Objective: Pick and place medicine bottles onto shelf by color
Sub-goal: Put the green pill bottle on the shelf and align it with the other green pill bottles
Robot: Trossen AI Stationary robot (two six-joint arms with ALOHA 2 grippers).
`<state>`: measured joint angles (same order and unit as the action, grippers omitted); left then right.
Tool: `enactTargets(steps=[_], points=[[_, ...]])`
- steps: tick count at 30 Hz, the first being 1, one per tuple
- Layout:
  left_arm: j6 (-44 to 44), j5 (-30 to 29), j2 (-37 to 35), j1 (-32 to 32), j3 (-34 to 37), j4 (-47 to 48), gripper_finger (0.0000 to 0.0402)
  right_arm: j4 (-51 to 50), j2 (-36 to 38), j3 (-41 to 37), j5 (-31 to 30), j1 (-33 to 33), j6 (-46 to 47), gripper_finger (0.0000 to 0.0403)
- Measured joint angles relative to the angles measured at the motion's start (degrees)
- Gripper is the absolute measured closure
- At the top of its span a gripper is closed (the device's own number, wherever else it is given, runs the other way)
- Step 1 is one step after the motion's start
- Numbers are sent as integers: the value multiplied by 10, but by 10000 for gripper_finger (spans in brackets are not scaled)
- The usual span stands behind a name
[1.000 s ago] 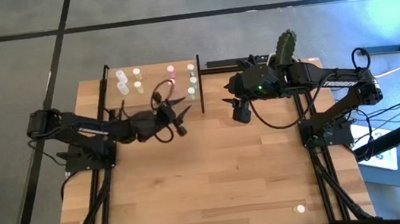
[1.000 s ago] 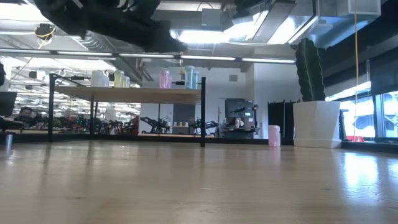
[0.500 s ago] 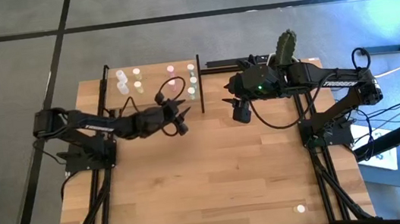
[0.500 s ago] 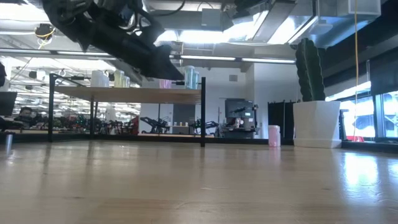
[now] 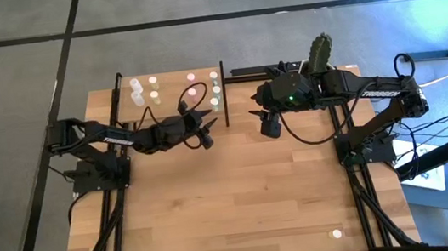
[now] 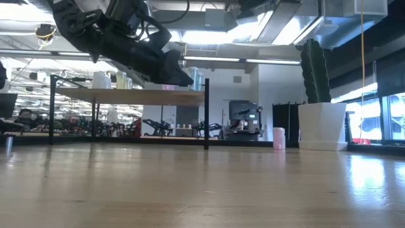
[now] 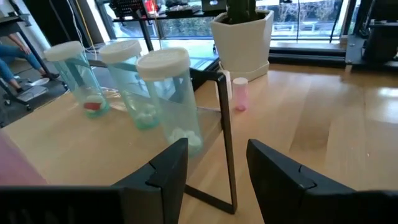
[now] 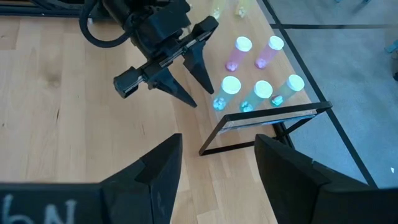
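Left gripper (image 5: 204,124) is hovering at the shelf (image 5: 172,104) front-right corner, fingers apart and empty, pointing toward 2 o'clock. Green medicine bottles (image 5: 214,90) are standing upright on the shelf, long axis vertical, just beyond at 1 o'clock; this arm is nearer. Right gripper (image 5: 269,126) is waiting over the bench (image 5: 233,201), fingers apart.

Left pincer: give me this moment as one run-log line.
left pincer: open, empty, by shelf corner | right pincer: open, empty, waiting right of shelf | pale green bottles: on shelf | pink bottle: on table
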<state>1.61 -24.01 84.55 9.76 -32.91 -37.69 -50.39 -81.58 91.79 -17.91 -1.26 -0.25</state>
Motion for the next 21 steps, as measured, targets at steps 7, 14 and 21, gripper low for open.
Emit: enactTargets(steps=[7, 14, 21], points=[[0, 18, 7, 14, 0, -16, 244, 0, 0, 0, 0, 0, 0, 199], [4, 26, 7, 18, 0, -23, 244, 0, 0, 0, 0, 0, 0, 199], [4, 28, 7, 17, 0, -23, 244, 0, 0, 0, 0, 0, 0, 199]])
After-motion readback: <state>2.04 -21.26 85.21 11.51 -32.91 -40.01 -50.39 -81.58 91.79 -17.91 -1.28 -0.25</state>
